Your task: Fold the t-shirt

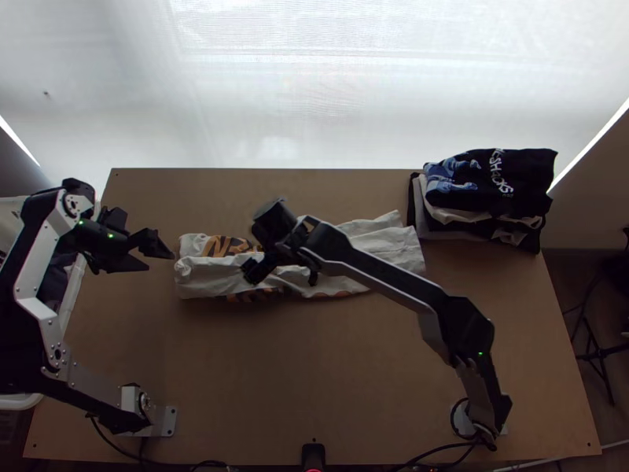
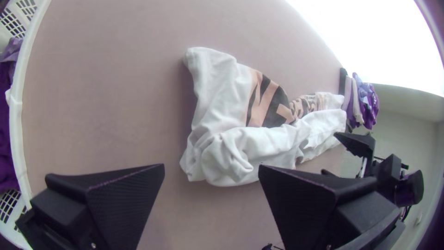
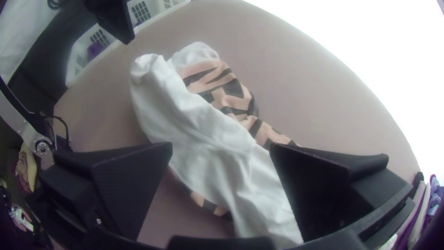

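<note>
The white t-shirt (image 1: 212,271) with an orange-brown and black print lies in a long, narrow, wrinkled strip across the table's middle, a white part folded lengthwise over the print. My left gripper (image 1: 160,259) stands open just off the strip's left end. Over the left half of the shirt is my right gripper (image 1: 285,273), its fingers apart. In the left wrist view, the bunched end of the shirt (image 2: 222,139) lies beyond the open left gripper (image 2: 212,165). The right wrist view has the shirt (image 3: 199,125) running beneath the open right gripper (image 3: 221,145); contact there is unclear.
A stack of folded dark and white clothes (image 1: 491,189) sits at the table's back right corner. A white basket (image 2: 16,115) with dark or purple clothing stands at the left edge, beside the left arm. Bare tabletop (image 1: 314,362) stretches in front of the shirt, between the arms.
</note>
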`<state>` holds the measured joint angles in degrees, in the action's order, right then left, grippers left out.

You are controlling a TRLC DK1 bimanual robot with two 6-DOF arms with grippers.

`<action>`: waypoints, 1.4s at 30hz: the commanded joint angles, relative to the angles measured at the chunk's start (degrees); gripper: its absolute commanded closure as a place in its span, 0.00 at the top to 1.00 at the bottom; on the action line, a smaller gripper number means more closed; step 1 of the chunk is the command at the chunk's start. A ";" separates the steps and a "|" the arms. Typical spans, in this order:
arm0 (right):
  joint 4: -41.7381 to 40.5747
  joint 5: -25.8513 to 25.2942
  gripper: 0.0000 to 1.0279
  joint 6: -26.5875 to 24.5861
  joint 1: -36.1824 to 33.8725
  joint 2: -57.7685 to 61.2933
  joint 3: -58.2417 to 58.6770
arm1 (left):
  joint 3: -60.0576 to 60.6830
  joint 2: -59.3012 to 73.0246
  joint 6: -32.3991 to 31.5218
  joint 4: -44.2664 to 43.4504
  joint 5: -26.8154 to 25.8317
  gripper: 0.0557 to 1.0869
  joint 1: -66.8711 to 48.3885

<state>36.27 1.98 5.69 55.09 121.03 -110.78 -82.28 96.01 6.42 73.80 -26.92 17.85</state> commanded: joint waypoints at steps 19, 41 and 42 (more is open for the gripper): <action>0.03 -0.22 0.95 0.37 -8.42 21.88 -13.85 | 11.70 -5.13 10.11 4.69 -0.86 0.96 2.81; 3.10 4.70 0.95 -0.16 1.07 10.01 -22.02 | 11.00 -5.83 8.88 0.12 -1.12 0.96 2.19; 3.37 4.70 0.95 -0.16 1.34 10.01 -21.76 | 11.09 -6.89 8.79 -1.64 -1.12 0.96 0.96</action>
<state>39.27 4.62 7.07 52.64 131.02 -130.67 -70.83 91.55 15.62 76.07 -27.81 20.32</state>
